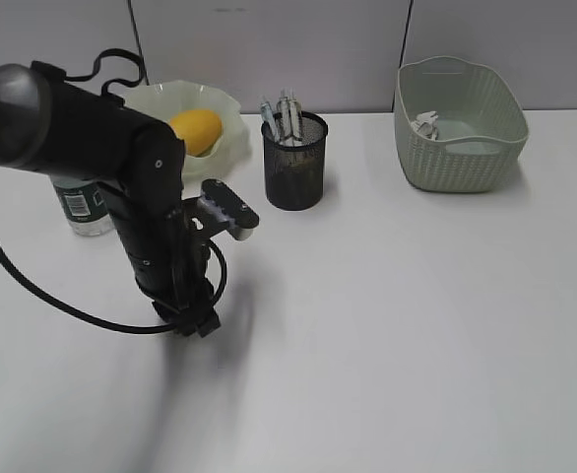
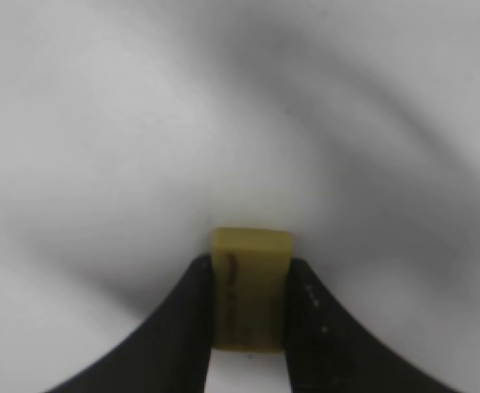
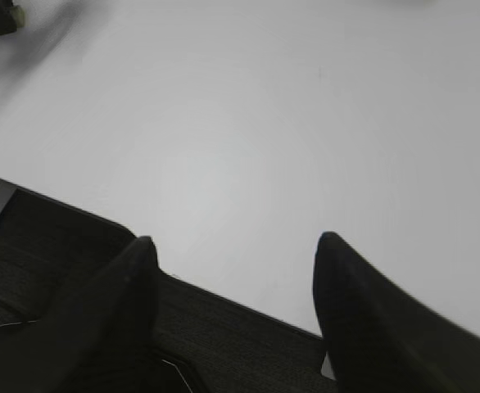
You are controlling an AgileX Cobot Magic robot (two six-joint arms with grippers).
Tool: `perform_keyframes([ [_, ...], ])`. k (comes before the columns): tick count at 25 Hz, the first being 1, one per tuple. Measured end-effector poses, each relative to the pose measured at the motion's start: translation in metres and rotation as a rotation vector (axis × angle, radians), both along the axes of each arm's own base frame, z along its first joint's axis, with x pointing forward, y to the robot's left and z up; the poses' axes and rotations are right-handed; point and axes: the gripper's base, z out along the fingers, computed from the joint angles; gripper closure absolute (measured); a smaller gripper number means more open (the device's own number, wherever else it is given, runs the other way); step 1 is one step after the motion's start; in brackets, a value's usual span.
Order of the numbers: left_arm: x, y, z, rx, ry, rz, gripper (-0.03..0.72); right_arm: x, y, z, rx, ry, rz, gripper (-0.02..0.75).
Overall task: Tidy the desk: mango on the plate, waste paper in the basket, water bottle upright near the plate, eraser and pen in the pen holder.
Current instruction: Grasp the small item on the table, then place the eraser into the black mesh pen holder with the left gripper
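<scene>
The left claw (image 2: 250, 307) is clenched on the eraser (image 2: 251, 288), a small yellowish block. Both black fingers (image 2: 192, 323) press against its two sides, and the block sits low over the white counter (image 1: 416, 325). In the exterior view the left arm (image 1: 141, 212) reaches down to the counter in its left part, toward the near edge; the eraser itself is hidden there behind the arm.

The right claw (image 3: 236, 250) is released. Its two fingers stand wide apart with nothing between them, over the near edge of the counter.

The mango (image 1: 196, 130) lies in the plate (image 1: 231, 133) at the far left corner. The water bottle (image 1: 84, 205) stands upright just beside the plate, partly covered by the left arm. The pen holder (image 1: 294, 161) is near the far edge, right of the plate, and pens (image 1: 281, 116) stick out of its top. The basket (image 1: 458, 123) stands at the far right corner, and the waste paper (image 1: 426, 124) lies inside it.
</scene>
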Motion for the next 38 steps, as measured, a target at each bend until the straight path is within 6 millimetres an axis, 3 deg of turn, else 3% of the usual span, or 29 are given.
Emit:
perform_keyframes([
  [5,-0.001,-0.002,0.014,0.021,0.048,0.006,0.485,0.0,0.0,0.0,0.001,-0.001,0.0,0.261],
  [15,0.035,-0.026,0.134,-0.197,-0.255,0.006,0.485,0.0,0.0,0.0,0.002,-0.003,0.0,0.27],
  [21,0.056,-0.036,0.177,-0.347,-0.466,0.016,0.486,0.0,0.0,0.0,0.002,-0.003,0.0,0.27],
  [27,0.075,-0.047,0.176,-0.472,-0.616,0.033,0.486,0.0,0.0,0.0,0.002,-0.003,0.0,0.271],
  [38,0.113,-0.058,0.11,-0.584,-0.616,0.175,0.486,0.0,0.0,0.0,0.002,-0.004,0.0,0.272],
])
